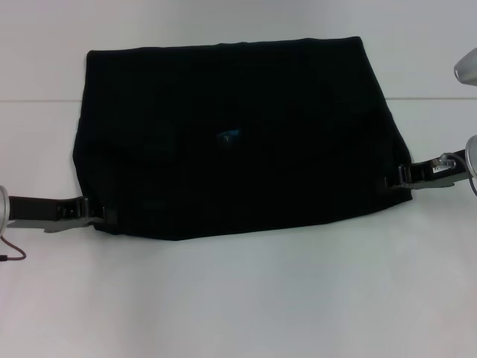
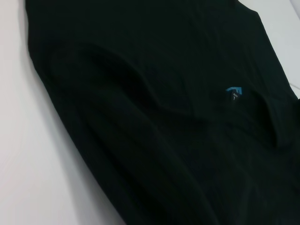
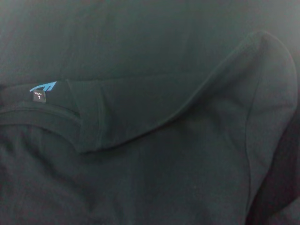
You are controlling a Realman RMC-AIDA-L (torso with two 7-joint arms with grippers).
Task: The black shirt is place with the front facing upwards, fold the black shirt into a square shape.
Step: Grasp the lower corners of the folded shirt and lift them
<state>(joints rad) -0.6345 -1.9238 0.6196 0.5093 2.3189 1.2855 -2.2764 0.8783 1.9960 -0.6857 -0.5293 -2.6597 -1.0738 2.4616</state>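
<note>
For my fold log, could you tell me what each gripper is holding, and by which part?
Only the left gripper holds the black shirt, at its near-left edge; the right gripper is still closing at its right edge.

Before me a plain white table [image 1: 238, 298] carries the black shirt [image 1: 238, 142], folded into a broad dark block, lying flat at its middle with its small blue neck label [image 1: 227, 136] showing.

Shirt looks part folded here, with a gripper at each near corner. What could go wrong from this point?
1. The left gripper and right gripper sit at different distances from me on the black shirt, so the next fold may come out skewed.
2. The sleeve layer folded in near the blue neck label lies loose and could slip out.
3. The near edge already bows, so the shape may not end square.
</note>
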